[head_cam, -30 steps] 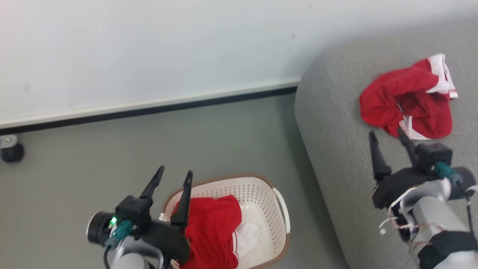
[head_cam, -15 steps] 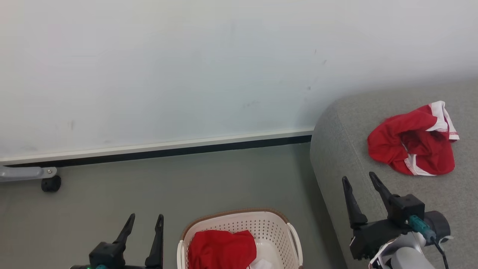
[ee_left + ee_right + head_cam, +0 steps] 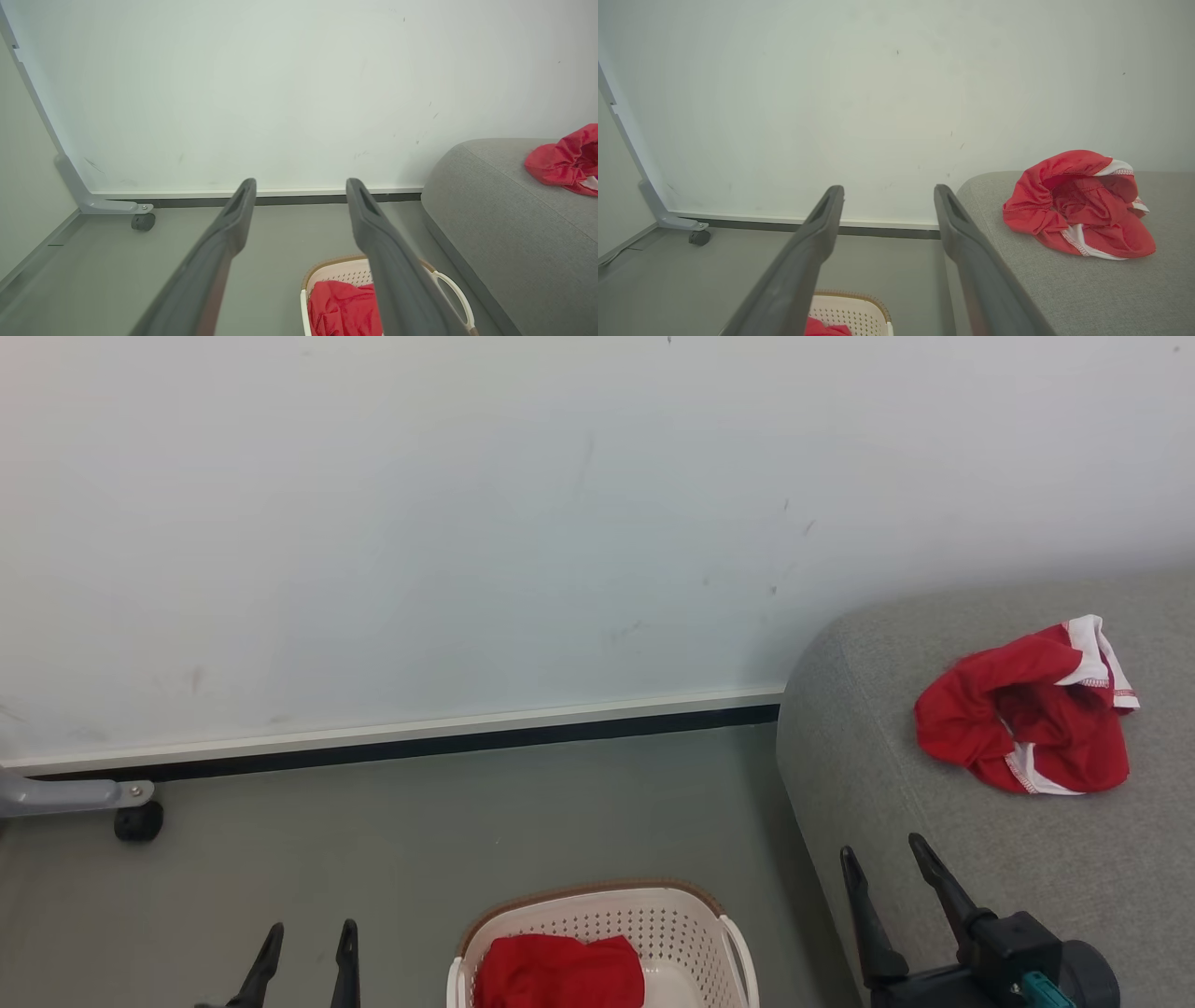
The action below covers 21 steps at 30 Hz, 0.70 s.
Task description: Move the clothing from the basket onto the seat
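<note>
One red garment with white trim (image 3: 1022,714) (image 3: 1078,210) (image 3: 567,158) lies crumpled on the grey seat (image 3: 896,803) (image 3: 1064,289) (image 3: 504,233). A second red garment (image 3: 558,971) (image 3: 343,310) sits in the cream basket (image 3: 691,924) (image 3: 448,284) (image 3: 852,310) on the floor, left of the seat. My left gripper (image 3: 306,938) (image 3: 301,186) is open and empty, at the bottom edge left of the basket. Over the seat's front corner my right gripper (image 3: 882,854) (image 3: 888,193) is open with nothing in it, short of the garment there.
A pale wall with a dark skirting strip (image 3: 420,742) runs behind the grey floor (image 3: 420,840). A grey frame leg with a black caster (image 3: 138,821) (image 3: 142,221) (image 3: 699,238) stands at the far left by the wall.
The head camera has tilted up, so the wall takes more of the picture and both grippers and the basket sit lower. Both grippers stay open and empty. The garments have not moved.
</note>
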Tool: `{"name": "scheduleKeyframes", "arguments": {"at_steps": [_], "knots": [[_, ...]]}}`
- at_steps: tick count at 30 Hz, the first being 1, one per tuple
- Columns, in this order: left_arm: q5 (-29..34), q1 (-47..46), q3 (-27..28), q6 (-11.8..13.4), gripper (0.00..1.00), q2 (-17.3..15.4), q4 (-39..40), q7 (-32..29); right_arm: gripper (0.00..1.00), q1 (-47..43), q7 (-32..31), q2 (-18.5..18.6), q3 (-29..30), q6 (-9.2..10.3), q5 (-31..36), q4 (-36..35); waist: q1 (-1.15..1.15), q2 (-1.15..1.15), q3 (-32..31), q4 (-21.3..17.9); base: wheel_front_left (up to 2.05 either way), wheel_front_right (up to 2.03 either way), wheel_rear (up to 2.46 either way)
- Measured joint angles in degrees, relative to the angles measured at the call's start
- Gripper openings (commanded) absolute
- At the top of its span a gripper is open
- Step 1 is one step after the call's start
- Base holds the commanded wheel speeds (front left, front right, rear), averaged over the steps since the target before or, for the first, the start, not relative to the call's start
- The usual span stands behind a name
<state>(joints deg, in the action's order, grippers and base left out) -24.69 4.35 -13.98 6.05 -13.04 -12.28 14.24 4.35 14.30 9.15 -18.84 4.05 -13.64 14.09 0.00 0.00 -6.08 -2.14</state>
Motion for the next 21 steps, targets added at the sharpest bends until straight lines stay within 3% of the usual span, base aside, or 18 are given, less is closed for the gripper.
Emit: {"name": "scheduleKeyframes", "arguments": {"at_steps": [21], "knots": [[0.52, 4.38, 3.42, 0.57, 1.00, 0.07, 3.55, 0.05, 1.00, -7.48, 0.00, 1.33, 1.54, 1.49, 0.46, -8.93, 0.00, 0.00, -0.04, 0.62, 0.00, 0.00, 0.00]]}}
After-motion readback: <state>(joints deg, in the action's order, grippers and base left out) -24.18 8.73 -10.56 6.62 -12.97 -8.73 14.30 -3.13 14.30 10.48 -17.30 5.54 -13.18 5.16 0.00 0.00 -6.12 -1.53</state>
